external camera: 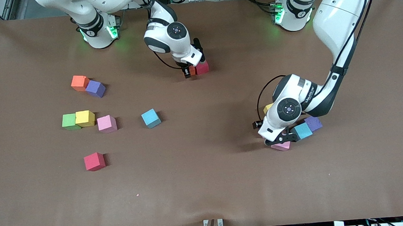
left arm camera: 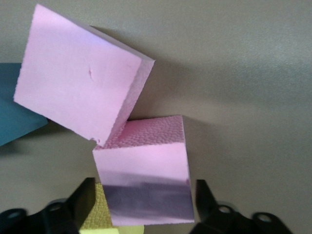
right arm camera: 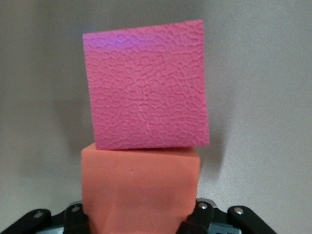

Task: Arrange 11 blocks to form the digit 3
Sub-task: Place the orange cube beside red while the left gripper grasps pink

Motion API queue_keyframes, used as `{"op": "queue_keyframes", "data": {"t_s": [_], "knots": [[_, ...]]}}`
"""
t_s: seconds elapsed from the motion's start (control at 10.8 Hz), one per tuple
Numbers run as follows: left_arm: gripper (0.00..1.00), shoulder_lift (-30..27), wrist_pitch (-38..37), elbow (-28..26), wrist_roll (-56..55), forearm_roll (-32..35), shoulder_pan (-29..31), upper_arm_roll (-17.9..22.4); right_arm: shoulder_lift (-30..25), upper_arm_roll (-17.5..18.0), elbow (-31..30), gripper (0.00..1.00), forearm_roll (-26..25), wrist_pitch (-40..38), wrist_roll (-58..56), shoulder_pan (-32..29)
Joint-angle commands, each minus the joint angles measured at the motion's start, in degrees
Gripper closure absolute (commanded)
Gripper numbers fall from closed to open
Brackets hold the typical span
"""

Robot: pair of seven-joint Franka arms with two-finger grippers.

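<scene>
**Support.** Table [external camera: 207, 191], flat and covered in matte brown.

**Stock.** Small foam cubes of equal size with square edges. Close up, their cut faces show a pebbled grain.

**Lot A, mid-table toward the edge where the robots' bases stand.**
- The crimson cube [external camera: 202, 68] rests on the table.
- The orange-red cube [external camera: 192, 70] sits flush against it, face to face.
- The right gripper [right arm camera: 139, 214] is clamped narrowly on the orange-red cube, one finger on each side, with the cube down at table level.

**Lot B, toward the left arm's end of the table.**
- Two pink cubes are set corner to face. The first pink cube [left arm camera: 144, 183] lies between the jaws of the left gripper [external camera: 280, 138].
- The second pink cube [left arm camera: 80, 73] is turned askew and touches the first.
- The jaws stand apart, astride the first cube, with a sliver of gap showing at one side.
- A teal cube [external camera: 303, 131] is just beside the pink pair.
- A violet cube [external camera: 313, 123] adjoins the teal one.
- A yellow cube [external camera: 267, 107] shows partly under the wrist.

**Lot C, loose, toward the right arm's end of the table.**
- The orange cube [external camera: 79, 82] touches the purple cube [external camera: 95, 88].
- Nearer the front camera, the green cube [external camera: 70, 121] abuts a second yellow cube [external camera: 85, 118], with the pale pink cube [external camera: 107, 123] close beside.
- The blue cube [external camera: 151, 118] stands alone nearer mid-table.
- The red cube [external camera: 94, 161] is nearest the front edge.
</scene>
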Motion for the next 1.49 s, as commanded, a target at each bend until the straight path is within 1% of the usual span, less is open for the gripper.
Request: {"op": "queue_keyframes", "data": {"t_s": [0.0, 0.09, 0.19, 0.28, 0.37, 0.46, 0.56, 0.93, 1.02, 1.12, 1.21, 1.3, 1.39], "knots": [[0.26, 1.0, -0.6, 2.0, 0.7, 0.9, -0.6, 0.4, 2.4, 1.1, 0.6, 0.69, -2.2, 1.0, 2.2, -0.7], [0.31, 1.3, -0.6, 2.4, 0.7, 0.9, -0.8, 0.4, 2.4, 1.1, 0.5, 0.69, -2.2, 1.0, 2.3, -0.6], [0.39, 1.7, -0.6, 2.7, 0.7, 0.9, -1.0, 0.4, 2.4, 1.1, 0.6, 0.69, -2.2, 1.0, 2.6, -0.5], [0.46, 1.7, -0.6, 2.7, 0.7, 1.0, -1.0, 0.4, 2.4, 1.1, 0.5, 0.69, -2.2, 1.0, 4.2, -0.2], [0.47, 1.5, -0.6, 2.7, 1.1, 1.0, -1.0, 0.4, 2.4, 1.5, 0.6, 0.69, -2.2, 1.0, 4.7, 0.1], [0.52, 1.1, -0.7, 2.8, 2.1, 1.0, -1.0, 0.4, 2.5, 1.5, 0.6, 0.69, -2.2, 1.0, 4.8, 0.0], [0.55, 0.8, -0.7, 2.8, 2.2, 1.1, -1.0, 0.3, 2.5, 1.5, 0.6, 0.69, -2.2, 1.0, 5.4, 0.1], [0.61, -2.5, -2.6, 2.4, 1.7, 0.3, -2.6, -0.5, 2.8, 1.5, 1.1, 0.69, -2.2, 0.9, 7.7, 0.2], [0.61, -3.5, -2.7, 1.8, 1.7, 0.3, -2.6, -1.4, 2.8, 1.5, 1.1, 0.66, -2.1, 1.0, 7.7, 0.2], [0.61, -4.0, -3.4, 1.4, 1.6, 0.3, -2.6, -2.1, 2.9, 1.5, 1.2, 0.52, -2.1, 0.9, 7.8, 0.2], [0.63, -4.8, -3.8, 1.0, 2.7, 0.3, -2.5, -2.3, 3.0, 1.5, 1.2, 0.15, -2.1, 1.0, 8.0, 0.2], [0.66, -6.4, -3.8, -0.1, 3.5, 0.4, -2.6, -2.3, 2.8, 1.5, 1.2, 0.00, -2.1, 0.9, 8.0, 0.2], [0.66, -7.7, -3.8, -1.0, 5.1, 0.4, -2.8, -2.4, 2.4, 1.5, 1.3, 0.00, -1.9, 0.8, 8.2, 0.2]]}}
